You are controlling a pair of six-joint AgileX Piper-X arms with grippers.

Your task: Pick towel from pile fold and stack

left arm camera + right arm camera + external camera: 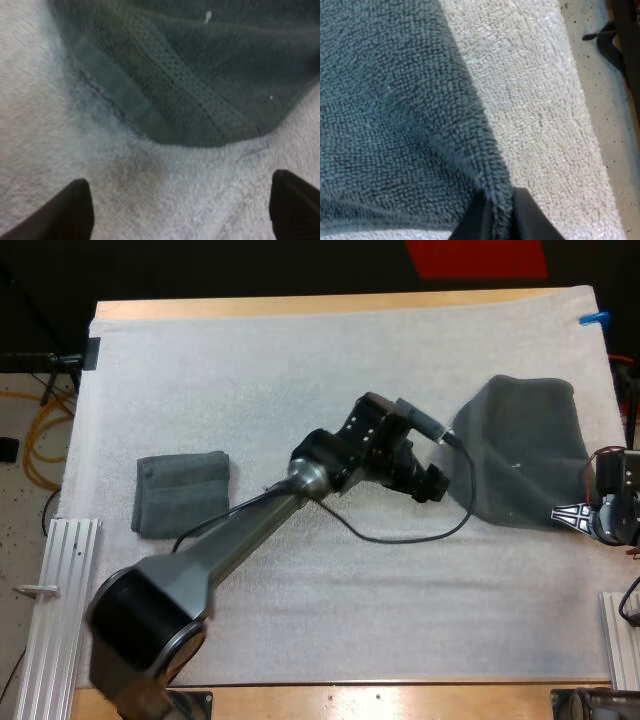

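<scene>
No readable text, labels, brands or numbers on any surface in view.

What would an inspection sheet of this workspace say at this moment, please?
Surface: white mat lying flat on the wooden table.
Job's things: folded towel on the mat's left side; spread towel on its right side.
Clutter: nothing seen.
Grippers: left gripper open, over bare mat just short of the spread towel's edge; right gripper shut on that towel's edge, which is pinched between its fingers.
Cables: orange cables on the floor left of the table.
Surroundings: aluminium rails at the table's near corners.
</scene>
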